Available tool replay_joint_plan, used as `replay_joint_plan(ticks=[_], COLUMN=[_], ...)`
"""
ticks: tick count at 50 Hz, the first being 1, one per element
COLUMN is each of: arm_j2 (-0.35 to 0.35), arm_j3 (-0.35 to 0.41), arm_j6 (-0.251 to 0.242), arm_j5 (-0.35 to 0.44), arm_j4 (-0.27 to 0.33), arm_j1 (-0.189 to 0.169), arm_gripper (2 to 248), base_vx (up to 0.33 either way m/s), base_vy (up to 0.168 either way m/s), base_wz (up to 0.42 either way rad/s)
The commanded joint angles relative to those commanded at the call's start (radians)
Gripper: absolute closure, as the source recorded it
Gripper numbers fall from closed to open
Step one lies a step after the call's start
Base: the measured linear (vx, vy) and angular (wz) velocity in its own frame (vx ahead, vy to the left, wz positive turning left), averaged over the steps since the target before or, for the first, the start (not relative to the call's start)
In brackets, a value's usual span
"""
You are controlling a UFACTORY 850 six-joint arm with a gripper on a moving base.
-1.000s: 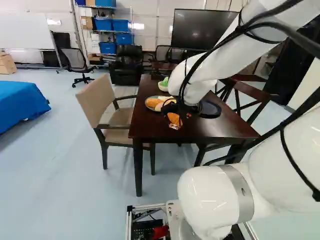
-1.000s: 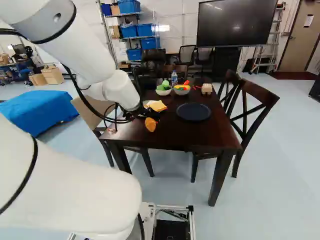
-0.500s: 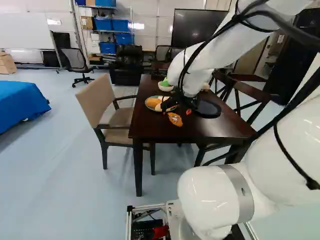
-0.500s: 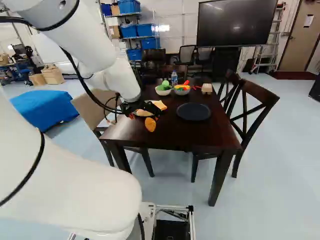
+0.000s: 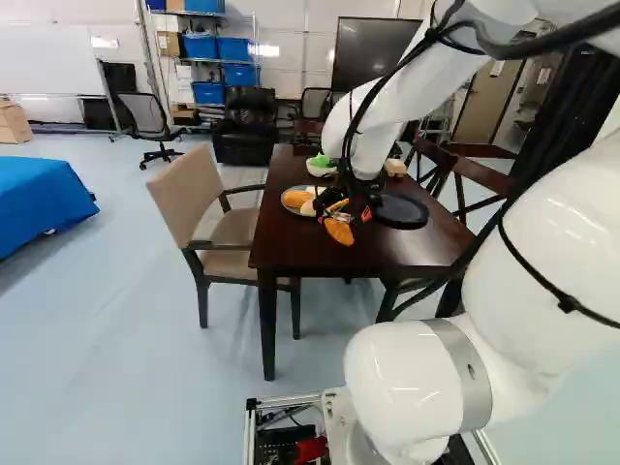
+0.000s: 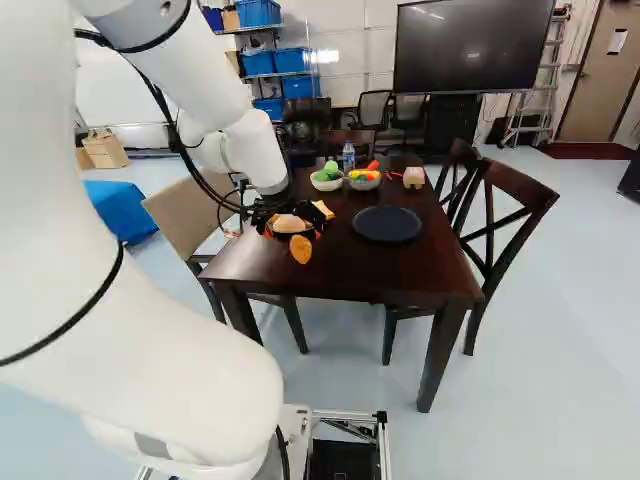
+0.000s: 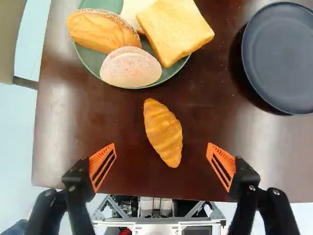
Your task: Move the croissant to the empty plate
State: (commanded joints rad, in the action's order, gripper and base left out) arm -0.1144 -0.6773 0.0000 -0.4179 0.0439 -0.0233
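Indoors, croissant (image 7: 164, 133) on dark table (image 6: 385, 268), chairs (image 5: 186, 194) beside

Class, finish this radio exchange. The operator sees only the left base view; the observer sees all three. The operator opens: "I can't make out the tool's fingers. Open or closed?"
Observer: Open. In the wrist view the tool has its orange pads wide apart, with nothing gripped.

Operator: How does the croissant line up with them?

Observer: In the wrist view its nearer end shows between the pads, its farther end ahead of them.

Operator: Part of the dark plate is hidden from me. Anything on it?

Observer: Nothing. The right base view shows the whole plate, bare.
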Motion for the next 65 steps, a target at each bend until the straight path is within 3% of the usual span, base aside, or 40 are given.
replay_joint_plan(ticks=[31, 65], arm_j2=[0.075, 0.152], arm_j3=[-0.072, -0.136], arm_j6=[0.000, 0.000], arm_j5=[-0.089, -0.104], arm_j4=[0.129, 0.134], arm_j1=[-0.007, 0.018], arm_gripper=[3, 3], base_vx=[0.000, 0.000], base_vy=[0.000, 0.000], base_wz=[0.000, 0.000])
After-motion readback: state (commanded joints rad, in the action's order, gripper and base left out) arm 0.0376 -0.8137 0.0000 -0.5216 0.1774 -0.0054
